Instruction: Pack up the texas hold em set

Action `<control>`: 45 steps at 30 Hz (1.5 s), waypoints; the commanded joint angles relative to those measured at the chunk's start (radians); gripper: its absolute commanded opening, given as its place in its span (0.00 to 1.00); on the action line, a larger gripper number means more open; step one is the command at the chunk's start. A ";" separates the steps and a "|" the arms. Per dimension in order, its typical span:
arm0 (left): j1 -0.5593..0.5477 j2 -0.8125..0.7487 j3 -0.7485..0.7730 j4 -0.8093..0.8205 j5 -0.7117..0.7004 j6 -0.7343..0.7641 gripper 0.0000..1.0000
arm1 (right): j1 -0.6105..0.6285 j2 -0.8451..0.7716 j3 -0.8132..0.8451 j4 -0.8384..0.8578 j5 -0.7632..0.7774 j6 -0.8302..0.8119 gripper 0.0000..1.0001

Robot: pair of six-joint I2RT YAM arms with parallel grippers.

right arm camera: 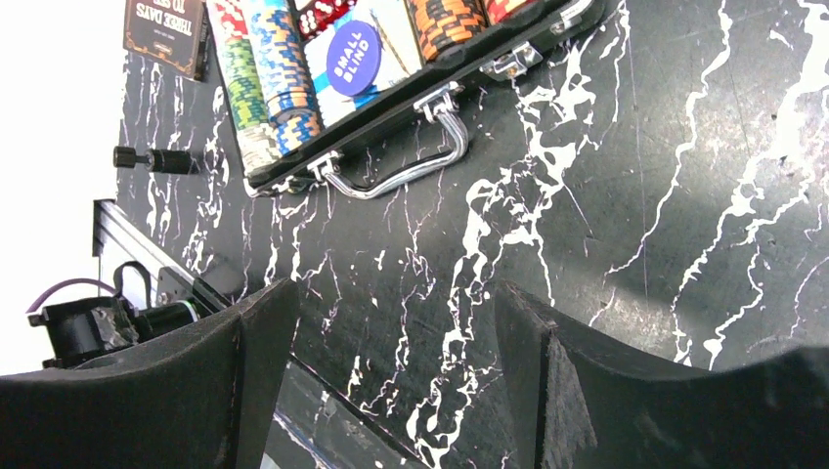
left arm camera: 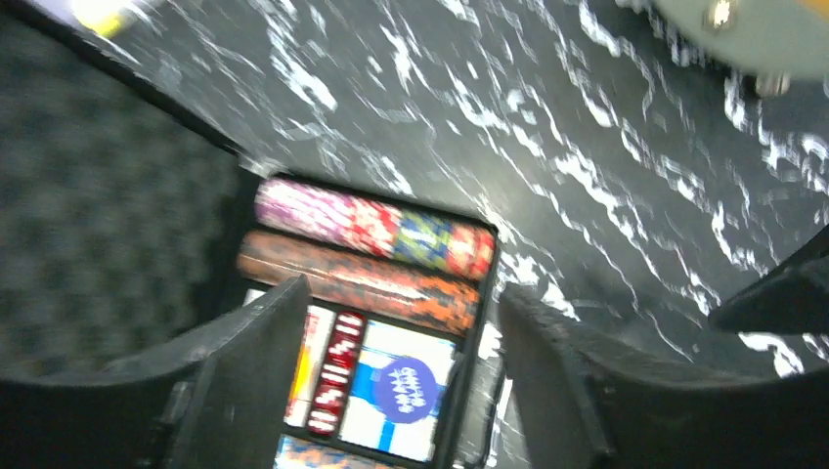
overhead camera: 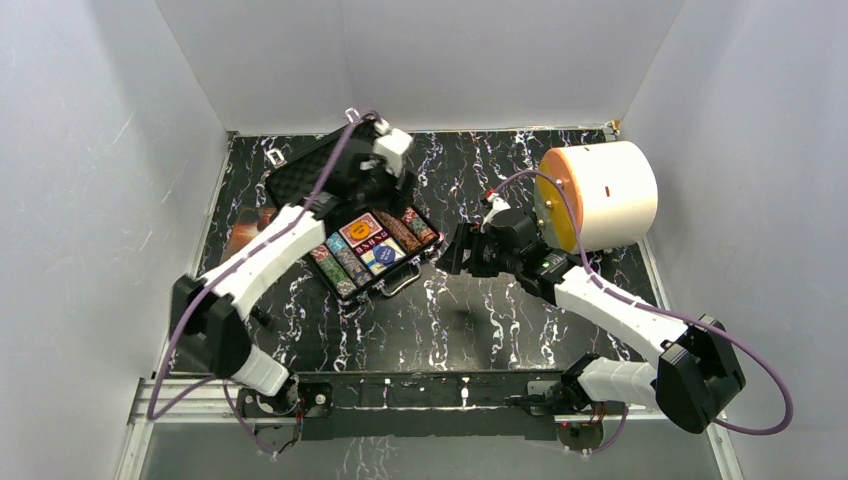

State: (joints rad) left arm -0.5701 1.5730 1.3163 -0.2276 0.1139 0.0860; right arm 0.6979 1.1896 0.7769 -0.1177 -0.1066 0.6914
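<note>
Top external: open black case on surface, holding chip rows, card decks, red dice; left claw, right claw agape, empty.

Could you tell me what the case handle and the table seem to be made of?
Handle: probably polished metal, silvery with bright glints. Table: glossy black with white veins, marble-like; real stone or a printed sheet, I cannot tell.

**Left arm** and **right arm**: smooth white shell links alternating with blocky black joint housings. A purple cable runs along the outside of each arm (hanging in loose loops beside the links). The wrist views show thick black fingers with a matte, grainy surface.
</note>
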 commanded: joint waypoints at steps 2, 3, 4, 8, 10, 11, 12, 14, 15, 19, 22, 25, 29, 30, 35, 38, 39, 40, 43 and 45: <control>0.141 -0.196 0.004 0.069 -0.086 -0.035 0.85 | 0.000 -0.029 -0.017 0.001 0.005 0.004 0.81; 0.168 -0.200 0.025 0.064 -0.100 -0.035 0.91 | 0.000 -0.029 -0.017 0.001 0.004 0.004 0.81; 0.186 -0.201 0.049 0.051 -0.108 -0.030 0.96 | 0.000 -0.028 -0.017 0.001 0.004 0.005 0.81; 0.239 -0.163 0.156 -0.007 -0.128 -0.003 0.98 | 0.000 -0.021 -0.007 -0.003 0.004 0.005 0.81; 0.268 -0.117 0.212 -0.046 -0.146 -0.009 0.98 | -0.001 -0.022 -0.003 -0.005 0.000 0.008 0.81; 0.285 -0.093 0.239 -0.065 -0.141 -0.013 0.98 | 0.000 -0.024 -0.001 -0.005 0.000 0.010 0.81; 0.301 -0.067 0.264 -0.081 -0.138 -0.014 0.98 | 0.000 -0.027 -0.001 -0.006 0.000 0.010 0.81; 0.321 -0.023 0.299 -0.091 -0.131 -0.010 0.98 | 0.000 -0.030 -0.001 -0.006 0.001 0.010 0.81; 0.328 0.000 0.310 -0.088 -0.136 -0.006 0.98 | 0.000 -0.032 0.000 -0.010 0.003 0.008 0.81; 0.343 0.090 0.368 -0.100 -0.164 0.031 0.98 | 0.000 -0.040 -0.003 -0.026 0.010 0.005 0.81; 0.348 0.141 0.399 -0.120 -0.180 0.046 0.98 | 0.000 -0.042 -0.007 -0.022 0.010 0.010 0.81; 0.347 0.167 0.398 -0.143 -0.158 0.047 0.98 | 0.000 -0.029 0.004 -0.021 0.006 0.012 0.81; 0.347 0.147 0.348 -0.174 -0.055 0.012 0.93 | 0.000 -0.015 0.010 -0.013 0.000 0.013 0.81; 0.347 0.131 0.325 -0.174 -0.025 -0.003 0.90 | 0.000 -0.012 0.010 -0.012 -0.001 0.013 0.81; 0.346 0.054 0.219 -0.176 0.123 -0.077 0.71 | 0.000 0.005 0.018 -0.012 -0.007 0.001 0.81; 0.343 0.016 0.169 -0.190 0.157 -0.108 0.68 | 0.000 0.023 0.030 -0.013 -0.012 -0.006 0.81; 0.343 0.004 0.158 -0.195 0.171 -0.120 0.68 | 0.000 0.027 0.033 -0.012 -0.014 -0.007 0.81; 0.343 -0.007 0.149 -0.202 0.189 -0.134 0.68 | 0.000 0.032 0.036 -0.010 -0.016 -0.008 0.81; 0.343 -0.043 0.126 -0.208 0.323 -0.179 0.71 | 0.000 0.037 0.044 -0.008 -0.016 -0.007 0.81; 0.341 -0.061 0.117 -0.207 0.489 -0.186 0.75 | 0.000 0.034 0.042 -0.009 -0.006 -0.004 0.81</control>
State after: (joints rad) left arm -0.2249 1.5906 1.4498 -0.3965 0.3115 -0.0391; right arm 0.6979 1.2312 0.7670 -0.1562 -0.1146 0.6994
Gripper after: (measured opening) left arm 0.715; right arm 0.807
